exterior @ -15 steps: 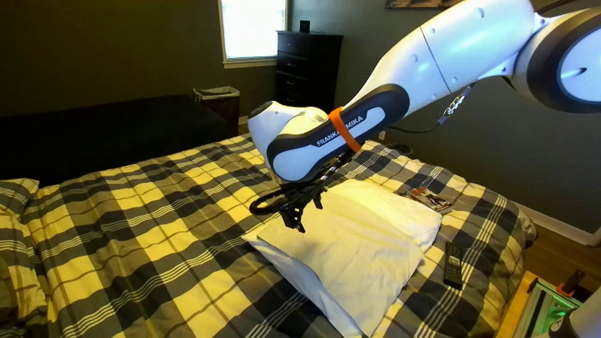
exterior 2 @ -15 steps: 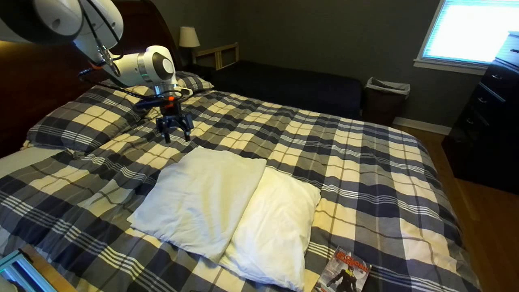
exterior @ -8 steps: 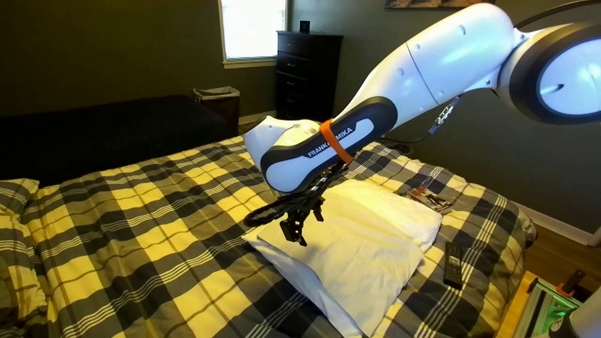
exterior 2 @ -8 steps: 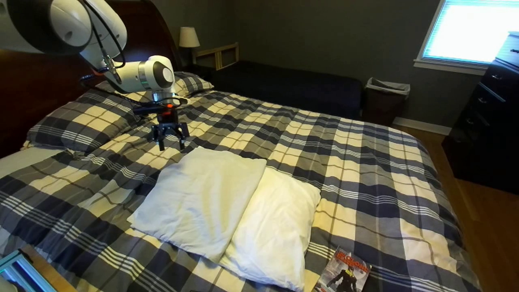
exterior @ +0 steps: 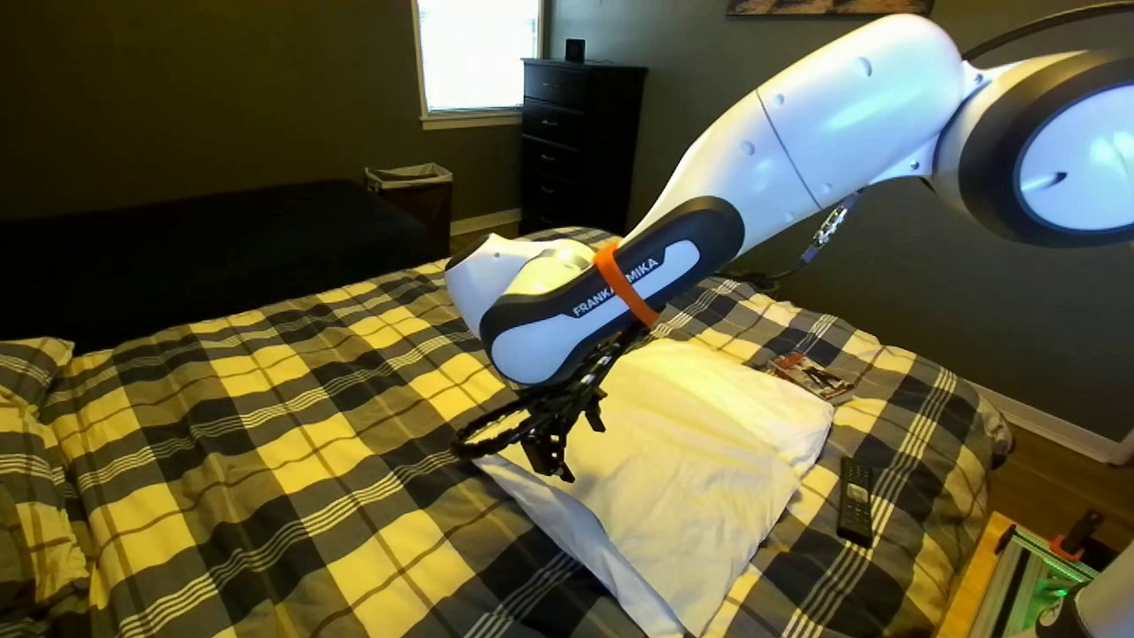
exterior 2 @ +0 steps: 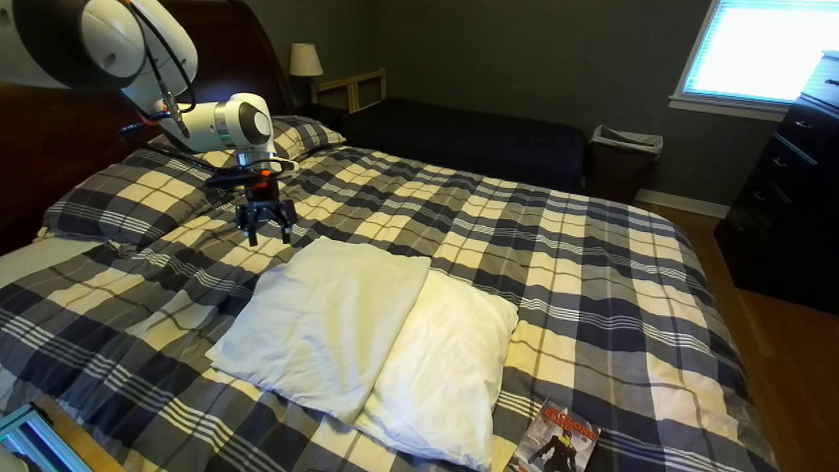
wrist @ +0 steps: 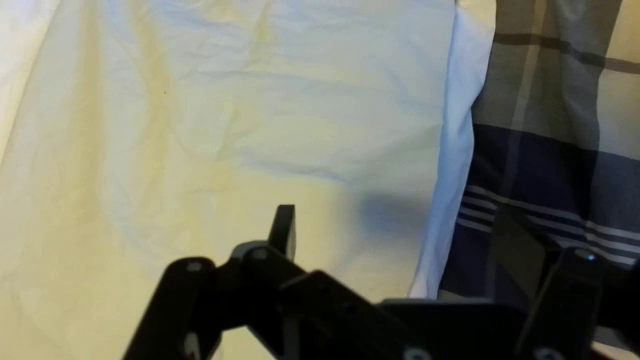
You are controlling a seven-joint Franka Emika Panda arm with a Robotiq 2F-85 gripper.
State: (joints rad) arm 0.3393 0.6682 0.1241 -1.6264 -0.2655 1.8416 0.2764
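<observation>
"While the gripper (exterior 2: pixel 269 240) hangs above the checked bedspread (exterior 2: pixel 609 262), how do its fingers stand?"

"Spread wide. In the wrist view the left one shows over pale cloth (wrist: pixel 200 125) and the right one over the bedspread, with the cloth's edge running between them."

"Where does that cloth lie?"

"On the bedspread. In an exterior view the gripper is up at its far left side, apparently clear of it, and on its right is a plumper white pillow (exterior 2: pixel 446 373), which it seems to overlap."

"What else is about?"

"A printed case (exterior 2: pixel 557 438) with red lettering lies near, just right of the pillow. In an exterior view a black remote control (exterior: pixel 856 501) rests right of the cloth. Far off stand a dark chest of drawers (exterior: pixel 580 142) and a lined bin (exterior: pixel 425 208)."
</observation>
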